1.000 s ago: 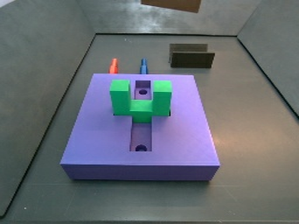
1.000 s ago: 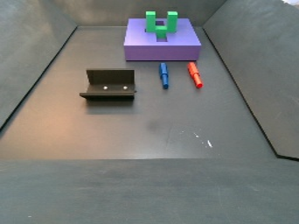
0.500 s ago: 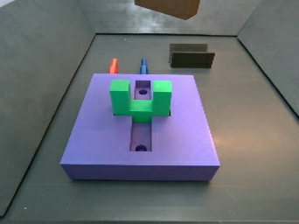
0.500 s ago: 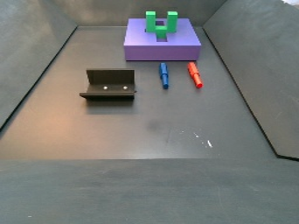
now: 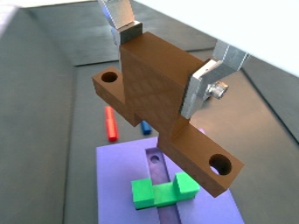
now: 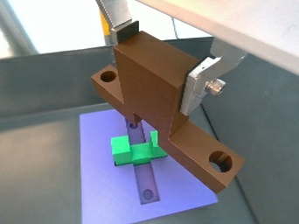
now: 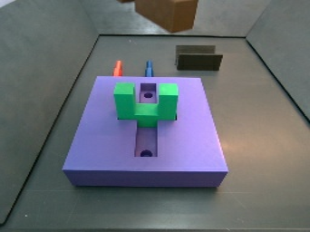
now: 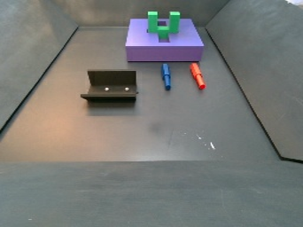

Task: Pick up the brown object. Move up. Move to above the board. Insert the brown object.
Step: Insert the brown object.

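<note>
Since the earlier frame, the brown object (image 7: 166,12) is lowered; its T-shape is pinched by the gripper (image 5: 170,57) jaws above the board (image 6: 114,171).

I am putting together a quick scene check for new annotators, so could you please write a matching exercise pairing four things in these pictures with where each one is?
Things:
1. brown object
2. green U-shaped block
3. red peg
4. fixture

Places:
A. lying on the floor beside the blue peg
B. standing alone on the floor, away from the board
C. held in the gripper, high above the floor
D. sitting on the board, astride its central slot

Pairs: 1-C, 2-D, 3-A, 4-B
</note>
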